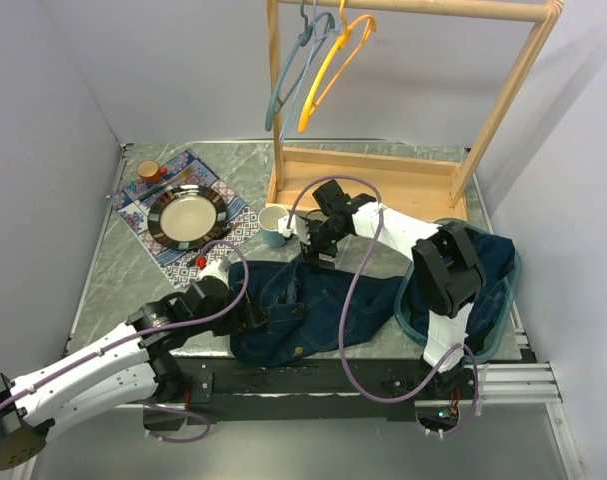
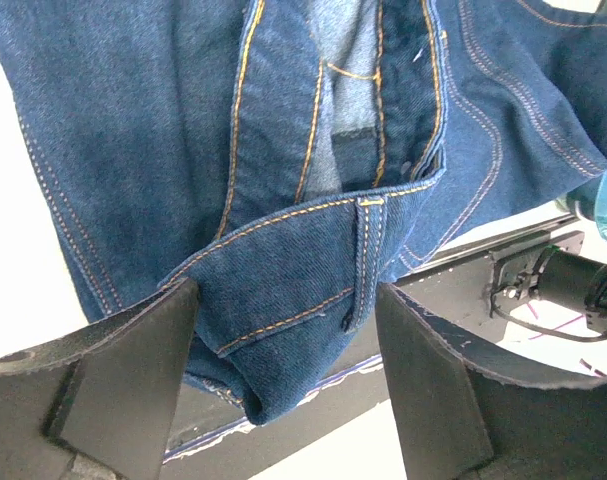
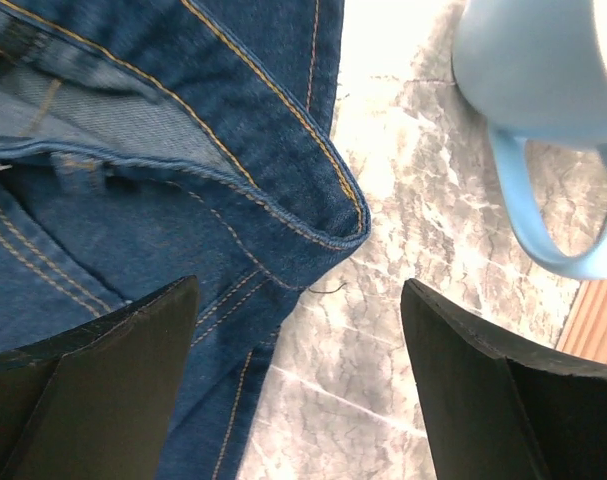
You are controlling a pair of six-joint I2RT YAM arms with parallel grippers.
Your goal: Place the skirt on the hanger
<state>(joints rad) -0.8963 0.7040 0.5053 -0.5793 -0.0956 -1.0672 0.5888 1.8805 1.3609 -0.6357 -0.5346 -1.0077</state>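
**Friend:** Where is the skirt?

**Me:** The dark blue denim skirt (image 1: 323, 300) lies on the grey marble surface (image 1: 123, 270), right in front of me. One end lies just beside the teal plastic tub (image 1: 510, 290) on my right side.

**Friend:** Which way does it lie?

**Me:** Its long way runs left to right. I think the stitched top band (image 2: 283, 240) is at the left end and the bottom is over by the tub. The band runs from my left hand (image 2: 288, 310) back to my right hand (image 3: 298, 300).

**Friend:** Are you holding it?

**Me:** No. Both hands are wide open. The band, with its little belt loop (image 2: 368, 255), sits between my left fingers (image 2: 133, 380), not pinched. The band's corner lies by one finger of my right hand, with bare surface in the gap. The light blue mug (image 3: 543, 60) is just beside it.

**Friend:** Which hand is closer?

**Me:** Both are at the band, one at each end.

**Friend:** And the hanger?

**Me:** The yellow hanger (image 1: 333, 70) and the grey-blue hanger (image 1: 288, 75) hang on the wooden rack (image 1: 503, 100) at the back, well apart from the skirt. I think I must pinch the band first, then lift it up and back.
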